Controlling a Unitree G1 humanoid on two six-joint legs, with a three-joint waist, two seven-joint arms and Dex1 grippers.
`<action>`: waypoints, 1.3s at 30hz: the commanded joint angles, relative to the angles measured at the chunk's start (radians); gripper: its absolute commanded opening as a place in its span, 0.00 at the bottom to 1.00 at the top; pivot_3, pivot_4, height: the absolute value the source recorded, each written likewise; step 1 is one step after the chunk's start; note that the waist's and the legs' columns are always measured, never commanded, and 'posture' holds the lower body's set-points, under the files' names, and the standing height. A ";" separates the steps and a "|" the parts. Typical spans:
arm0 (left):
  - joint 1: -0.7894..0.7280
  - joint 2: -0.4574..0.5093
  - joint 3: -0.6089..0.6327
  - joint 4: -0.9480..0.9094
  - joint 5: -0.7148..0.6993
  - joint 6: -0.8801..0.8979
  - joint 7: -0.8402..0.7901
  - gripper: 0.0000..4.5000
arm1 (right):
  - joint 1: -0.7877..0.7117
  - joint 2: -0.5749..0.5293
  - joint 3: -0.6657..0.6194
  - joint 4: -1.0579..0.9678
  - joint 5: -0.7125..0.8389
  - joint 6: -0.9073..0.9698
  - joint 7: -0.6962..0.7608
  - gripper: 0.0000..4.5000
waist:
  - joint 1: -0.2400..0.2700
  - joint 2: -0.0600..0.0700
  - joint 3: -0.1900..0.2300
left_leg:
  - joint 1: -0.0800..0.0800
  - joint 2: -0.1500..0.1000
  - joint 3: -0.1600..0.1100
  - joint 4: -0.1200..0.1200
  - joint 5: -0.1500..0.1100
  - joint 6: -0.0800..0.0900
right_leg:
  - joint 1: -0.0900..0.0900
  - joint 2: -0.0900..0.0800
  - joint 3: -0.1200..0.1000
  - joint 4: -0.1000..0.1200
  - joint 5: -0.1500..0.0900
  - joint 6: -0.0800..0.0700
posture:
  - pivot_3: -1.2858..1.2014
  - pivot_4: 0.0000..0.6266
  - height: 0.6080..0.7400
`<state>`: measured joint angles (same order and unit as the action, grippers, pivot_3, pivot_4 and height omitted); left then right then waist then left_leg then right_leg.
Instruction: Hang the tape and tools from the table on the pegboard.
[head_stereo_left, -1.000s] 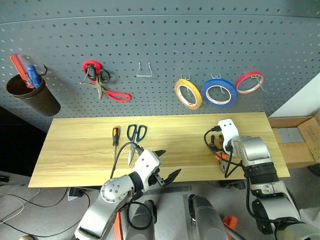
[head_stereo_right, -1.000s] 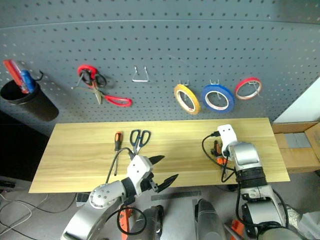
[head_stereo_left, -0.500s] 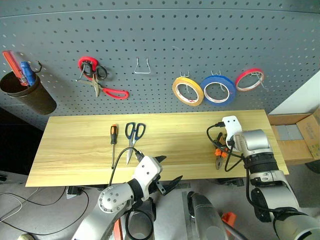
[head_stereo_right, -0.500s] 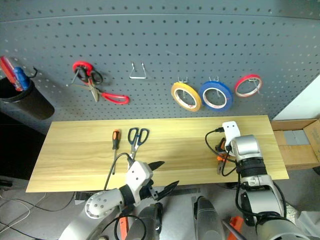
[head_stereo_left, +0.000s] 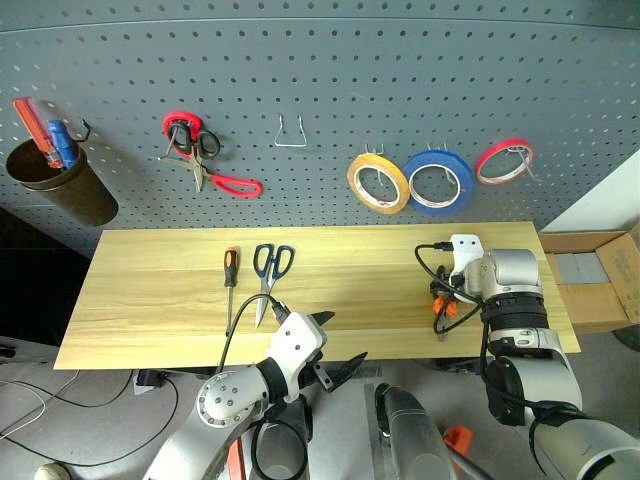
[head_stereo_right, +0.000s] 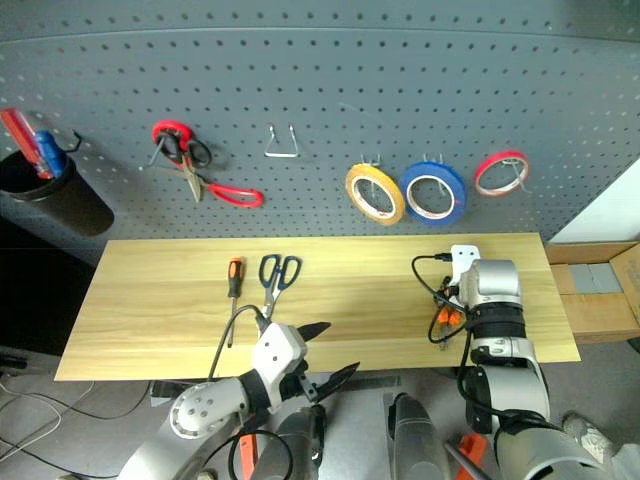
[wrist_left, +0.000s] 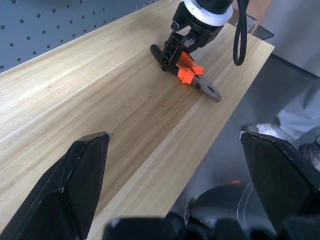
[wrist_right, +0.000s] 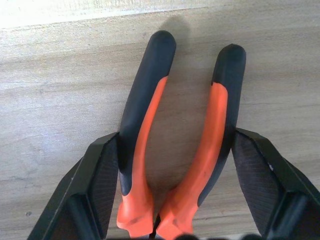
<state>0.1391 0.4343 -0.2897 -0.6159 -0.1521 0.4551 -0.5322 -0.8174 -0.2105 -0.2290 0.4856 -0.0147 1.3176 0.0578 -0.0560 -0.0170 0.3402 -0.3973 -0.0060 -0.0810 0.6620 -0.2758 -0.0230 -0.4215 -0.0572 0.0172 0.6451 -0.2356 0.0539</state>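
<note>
Two black fingers of the left gripper (head_stereo_left: 334, 345) stand wide apart at the light wood table's (head_stereo_left: 160, 300) near edge; farther right, the right gripper (wrist_right: 176, 165) brackets the orange-and-black-handled pliers (wrist_left: 187, 72), fingers touching both handles.

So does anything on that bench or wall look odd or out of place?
Mostly tidy. The red-handled shears hang crooked, one loop on a hook and the other handle sticking out sideways. One wire hook on the pegboard is bare. The pliers, scissors and screwdriver lie on the table.
</note>
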 joint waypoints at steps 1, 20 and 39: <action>-0.011 -0.004 -0.009 -0.013 0.001 -0.017 0.000 1.00 | 0.045 -0.013 0.024 0.062 0.003 -0.039 0.001 0.65 | 0.000 -0.001 -0.001 | 0.000 0.000 0.000 0.000 0.000 0.000 | 0.000 0.000 0.000 0.000 0.000 0.000 | 0.51 0.62 1.00; 0.123 -0.014 0.116 -0.142 -0.166 0.020 0.005 1.00 | 0.534 -0.228 0.495 -0.925 0.120 -0.836 0.558 0.65 | -0.006 -0.001 -0.006 | -0.003 0.002 0.000 0.000 -0.003 -0.012 | -0.006 0.001 0.002 0.001 -0.008 0.009 | 0.51 0.38 1.00; -0.242 -0.200 0.298 -0.223 -0.150 0.227 0.458 1.00 | -0.140 0.217 0.348 -0.439 0.085 -1.154 0.249 0.65 | 0.079 -0.013 -0.110 | -0.002 0.000 -0.003 -0.001 0.004 -0.028 | -0.004 0.002 -0.003 0.002 -0.001 0.000 | 0.57 0.20 1.00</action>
<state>-0.0855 0.2416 0.0249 -0.8658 -0.3268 0.7073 -0.0878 -0.9203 0.0036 0.1532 0.0175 0.0903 0.2600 0.3376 0.0234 -0.0304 0.2298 -0.3990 -0.0057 -0.0836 0.6608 -0.2713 -0.0507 -0.4251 -0.0551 0.0144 0.6466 -0.2369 0.0542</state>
